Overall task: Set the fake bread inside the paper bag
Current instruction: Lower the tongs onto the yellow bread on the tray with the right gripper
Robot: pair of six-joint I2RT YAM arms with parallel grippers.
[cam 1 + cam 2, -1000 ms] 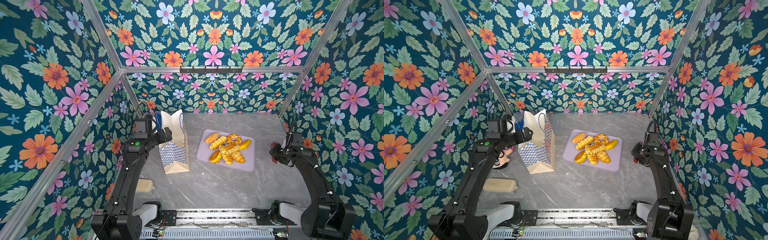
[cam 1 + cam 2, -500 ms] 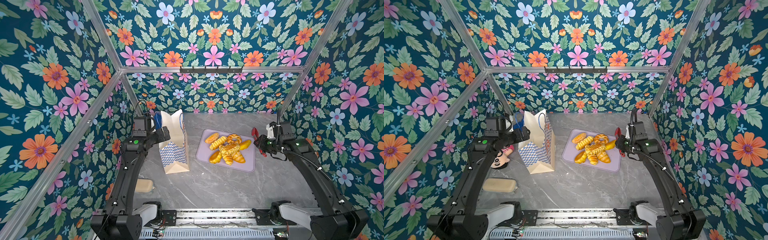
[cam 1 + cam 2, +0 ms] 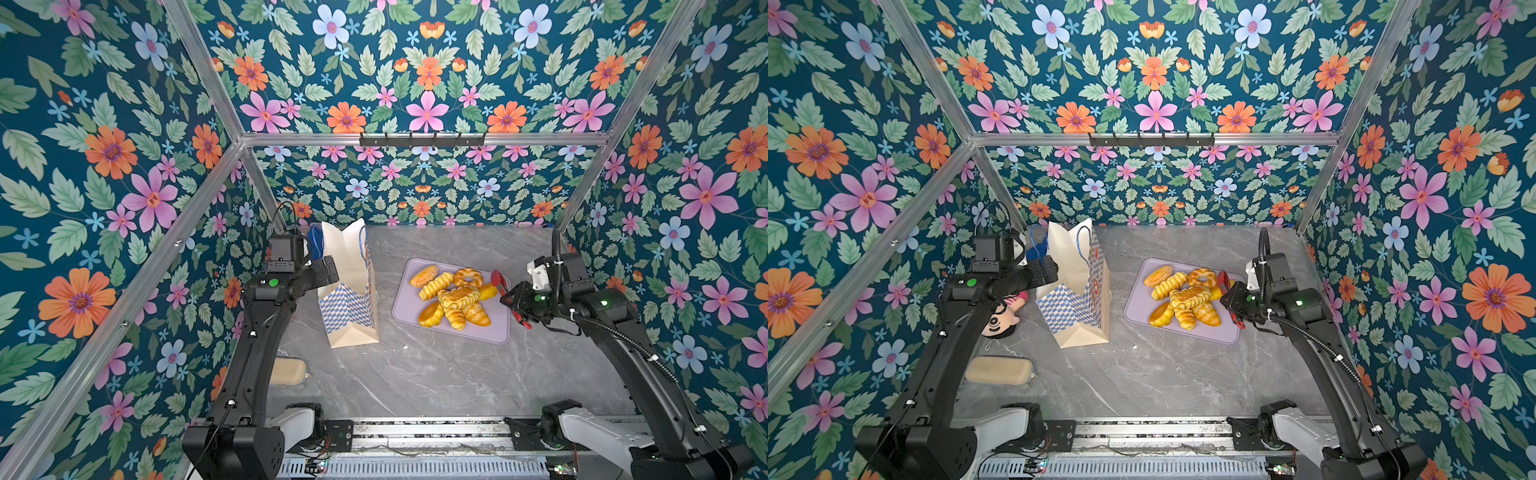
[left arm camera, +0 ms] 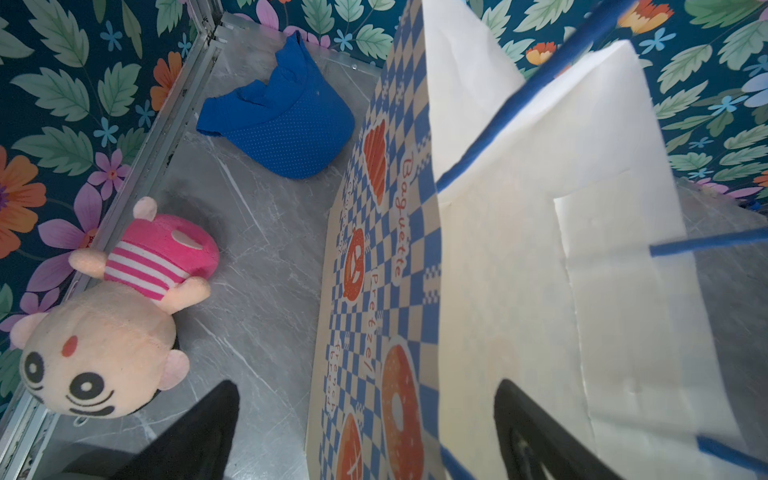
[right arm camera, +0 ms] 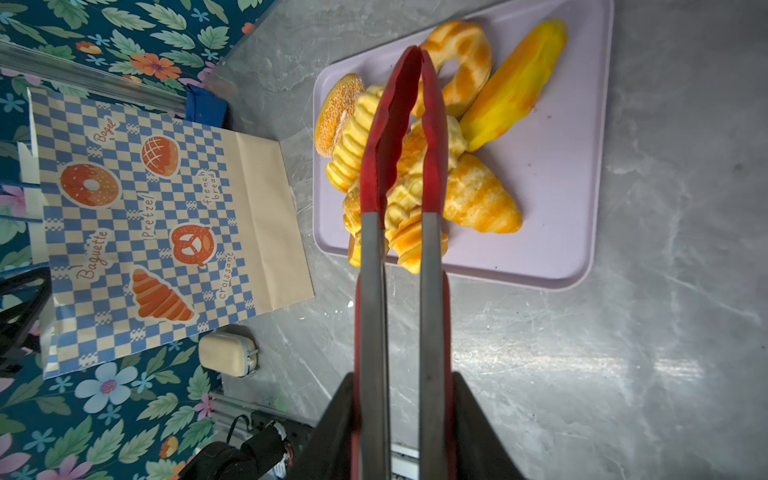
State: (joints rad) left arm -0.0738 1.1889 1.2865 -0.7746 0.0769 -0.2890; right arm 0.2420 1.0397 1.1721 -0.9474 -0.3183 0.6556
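Bread [image 3: 453,297] all piled on tray [image 3: 494,332]; bag [image 3: 349,286] stands beside it on desk [image 3: 415,374]. Right fingers [image 5: 336,428] clamp tongs [image 5: 395,166], tips together, empty, above pile. Left fingers [image 4: 208,428] spread astride bag wall. Risk: glossy roll slips from tongs; unheld bag topples.

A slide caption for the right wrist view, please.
Right gripper holds closed red tongs, aimed at fake bread piled on a lilac tray.
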